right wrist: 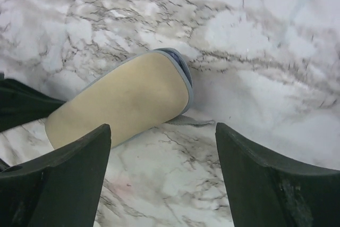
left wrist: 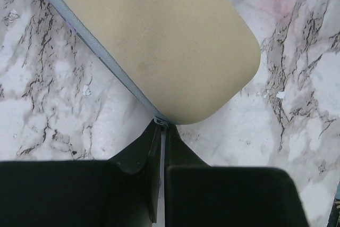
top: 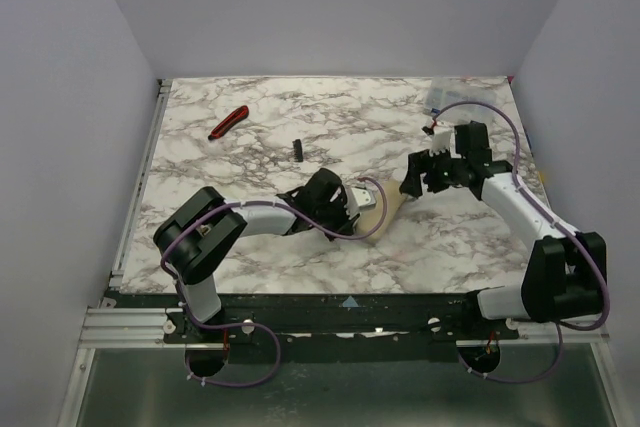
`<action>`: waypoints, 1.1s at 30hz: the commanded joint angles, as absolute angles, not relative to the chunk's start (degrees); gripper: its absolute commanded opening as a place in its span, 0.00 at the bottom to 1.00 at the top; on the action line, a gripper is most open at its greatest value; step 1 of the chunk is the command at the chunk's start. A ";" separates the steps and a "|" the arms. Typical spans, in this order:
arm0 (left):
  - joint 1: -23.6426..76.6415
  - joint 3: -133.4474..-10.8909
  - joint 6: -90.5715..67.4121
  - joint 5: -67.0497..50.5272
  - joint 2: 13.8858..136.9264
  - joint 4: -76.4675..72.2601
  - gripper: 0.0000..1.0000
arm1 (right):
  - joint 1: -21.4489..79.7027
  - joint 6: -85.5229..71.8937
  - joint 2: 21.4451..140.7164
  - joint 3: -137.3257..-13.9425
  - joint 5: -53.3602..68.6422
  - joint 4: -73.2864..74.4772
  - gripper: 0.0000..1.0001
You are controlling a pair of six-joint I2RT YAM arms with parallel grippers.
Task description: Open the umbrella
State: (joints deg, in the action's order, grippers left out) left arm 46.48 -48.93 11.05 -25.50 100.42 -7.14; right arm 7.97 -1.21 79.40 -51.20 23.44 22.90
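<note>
The umbrella lies collapsed on the marble table between the two grippers, a cream rounded pack with a grey-lavender zipped edge. In the left wrist view it fills the top. My left gripper is shut on a thin grey zipper tab at its near corner. In the right wrist view the umbrella lies ahead and left, with a grey strap trailing from its end. My right gripper is open and empty above the table, at the umbrella's right end.
A red-handled cutter lies at the back left. A small black piece lies near the middle. A clear plastic item sits at the back right corner. Grey walls close three sides of the table.
</note>
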 commanded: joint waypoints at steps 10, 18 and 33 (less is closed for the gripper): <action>43.99 -53.01 20.20 -30.79 102.28 3.33 0.00 | 6.28 90.03 76.74 -53.69 55.30 50.92 0.85; 43.33 -53.87 23.52 -30.43 102.92 4.02 0.00 | 8.18 106.97 86.65 -56.81 55.13 50.35 0.89; 41.98 -53.33 21.29 -32.81 101.51 2.53 0.00 | 12.79 108.59 97.70 -59.23 48.29 43.15 0.82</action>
